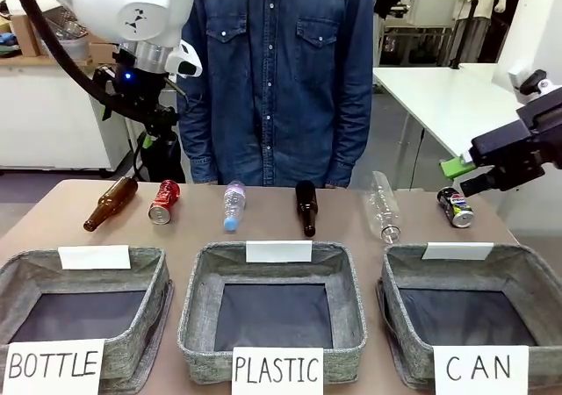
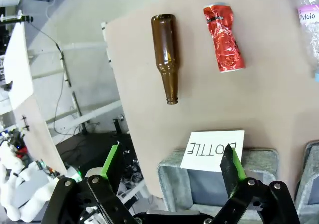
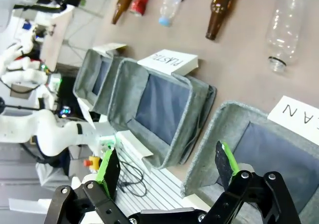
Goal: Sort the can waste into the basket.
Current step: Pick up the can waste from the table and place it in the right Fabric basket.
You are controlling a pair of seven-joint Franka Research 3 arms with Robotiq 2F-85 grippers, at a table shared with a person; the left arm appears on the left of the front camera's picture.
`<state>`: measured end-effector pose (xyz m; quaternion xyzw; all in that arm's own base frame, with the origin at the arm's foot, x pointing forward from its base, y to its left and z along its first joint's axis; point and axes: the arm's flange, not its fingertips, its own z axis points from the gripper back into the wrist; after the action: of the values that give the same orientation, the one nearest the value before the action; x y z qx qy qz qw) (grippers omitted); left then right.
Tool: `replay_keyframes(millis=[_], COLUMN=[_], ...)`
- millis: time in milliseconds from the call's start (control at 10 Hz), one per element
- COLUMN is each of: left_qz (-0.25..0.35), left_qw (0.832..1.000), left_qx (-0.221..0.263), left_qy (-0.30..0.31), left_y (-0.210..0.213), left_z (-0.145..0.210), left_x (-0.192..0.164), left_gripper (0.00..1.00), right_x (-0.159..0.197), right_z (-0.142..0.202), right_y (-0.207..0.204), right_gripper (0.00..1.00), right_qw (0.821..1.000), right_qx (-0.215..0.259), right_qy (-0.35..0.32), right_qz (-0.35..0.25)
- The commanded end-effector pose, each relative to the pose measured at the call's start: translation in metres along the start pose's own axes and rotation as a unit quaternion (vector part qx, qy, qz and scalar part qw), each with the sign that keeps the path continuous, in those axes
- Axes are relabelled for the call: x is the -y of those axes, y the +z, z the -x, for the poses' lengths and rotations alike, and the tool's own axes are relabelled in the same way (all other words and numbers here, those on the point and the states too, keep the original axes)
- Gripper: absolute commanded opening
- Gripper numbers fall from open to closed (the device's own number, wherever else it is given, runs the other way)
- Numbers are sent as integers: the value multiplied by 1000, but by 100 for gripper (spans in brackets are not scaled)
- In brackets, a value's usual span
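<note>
A crushed red can (image 1: 162,202) lies on the table at the far left, seen again in the left wrist view as the red can (image 2: 223,37). A dark can (image 1: 455,207) with blue-white print lies at the far right. The grey basket signed "CAN" (image 1: 527,272) stands at the front right; its rim (image 3: 224,114) shows in the right wrist view. My left gripper (image 1: 156,127) hangs above the red can, and the left gripper (image 2: 172,164) is open and empty. My right gripper (image 1: 464,175) hovers well above the dark can, and the right gripper (image 3: 167,167) is open and empty.
Brown bottles (image 1: 111,204) (image 1: 306,206) and clear plastic bottles (image 1: 233,204) (image 1: 383,206) lie in the row with the cans. Baskets signed "BOTTLE" (image 1: 158,276) and "PLASTIC" (image 1: 198,281) stand at front left and middle. A person in a denim shirt (image 1: 281,70) stands behind the table.
</note>
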<state>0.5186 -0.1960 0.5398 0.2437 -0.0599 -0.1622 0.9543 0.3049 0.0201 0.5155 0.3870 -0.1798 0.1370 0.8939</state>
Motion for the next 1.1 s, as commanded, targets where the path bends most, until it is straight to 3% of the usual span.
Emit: replay_keyframes(millis=[0, 100, 200, 400, 500, 600, 700, 800, 900, 1000], left_qz=[244, 356, 443, 525, 551, 586, 614, 628, 637, 639], left_qw=[962, 921, 884, 840, 825, 801, 774, 731, 705, 742], left_qx=[83, 108, 119, 134, 113, 107, 135, 239, 269, 144], left_qy=[-95, -115, -88, 22, 60, 58, 72, 119, 160, 141], left_y=[39, 44, 47, 29, 17, 6, -7, -22, -44, -72], left_z=[20, 44, 72, 127, 141, 132, 148, 170, 175, 163], left_x=[-29, -56, -81, -94, -90, -75, -68, -62, -55, -52], left_gripper=[100, 100, 100, 100, 100, 100, 100, 100, 100, 100], right_x=[4, 4, 4, 4, 4, 4, 4, 4, 4, 4], right_z=[-2, -2, -2, -2, -2, -2, -2, -2, -2, -2], right_y=[1, 1, 1, 1, 1, 1, 1, 1, 1, 1], right_gripper=[100, 100, 100, 100, 100, 100, 100, 100, 100, 100], right_qw=[1000, 1000, 1000, 1000, 1000, 1000, 1000, 1000, 1000, 1000], right_qx=[8, 8, 8, 8, 8, 8, 8, 8, 8, 8], right_qy=[9, 9, 9, 9, 9, 9, 9, 9, 9, 9], right_qz=[-19, -19, -19, -19, -19, -19, -19, -19, -19, -19])
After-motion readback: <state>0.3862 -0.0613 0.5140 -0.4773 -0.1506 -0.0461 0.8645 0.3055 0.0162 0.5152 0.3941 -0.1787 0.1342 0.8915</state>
